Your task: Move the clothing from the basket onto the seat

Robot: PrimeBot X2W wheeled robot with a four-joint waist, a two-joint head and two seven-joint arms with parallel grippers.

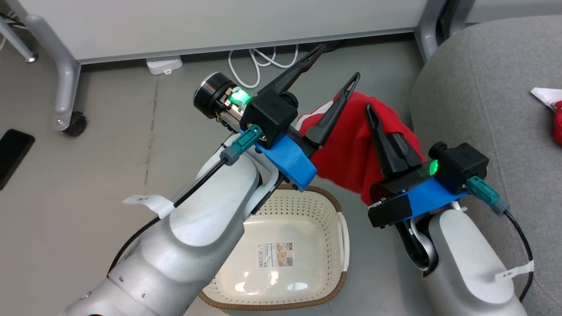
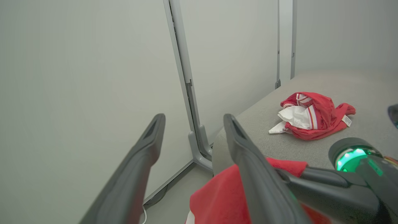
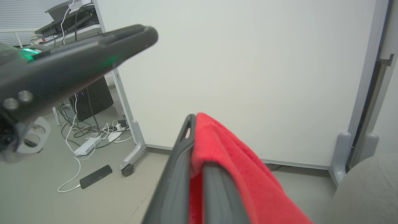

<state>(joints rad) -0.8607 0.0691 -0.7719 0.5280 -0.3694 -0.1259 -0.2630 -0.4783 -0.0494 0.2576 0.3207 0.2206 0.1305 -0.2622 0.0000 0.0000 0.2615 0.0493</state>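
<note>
We held the clothing (image 1: 351, 145) clamped in our right jaws, high between the basket (image 1: 333, 206) and the seat (image 1: 474, 87) on the right, clearing both; our left jaws stood apart, empty.

White partition (image 1: 219, 26) on grey floor (image 1: 109, 166), cables (image 1: 257, 66) beneath.

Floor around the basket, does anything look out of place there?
A black phone lies on the floor at the left, near a wheeled leg, where it could get rolled over. The basket sits upright and empty.
</note>
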